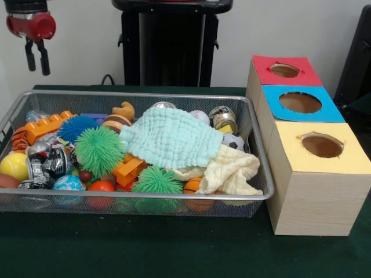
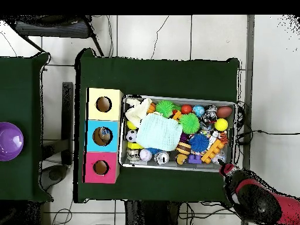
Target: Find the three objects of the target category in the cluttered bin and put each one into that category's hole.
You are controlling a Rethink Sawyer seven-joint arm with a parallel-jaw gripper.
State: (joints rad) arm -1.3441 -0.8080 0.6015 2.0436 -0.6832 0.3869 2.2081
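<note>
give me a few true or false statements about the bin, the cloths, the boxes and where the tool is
1. A mint green cloth lies on top of the toys in the wire bin. True.
2. The tool is down inside the bin, gripping a ball. False: it hangs above the bin's corner, outside it, holding nothing.
3. The three wooden boxes have red, blue and yellow tops, each with a round hole. True.
4. The pale yellow cloth lies at the bin's end farthest from the boxes. False: it lies at the end beside the boxes.
5. A green spiky ball sits uncovered in the bin. True.
</note>
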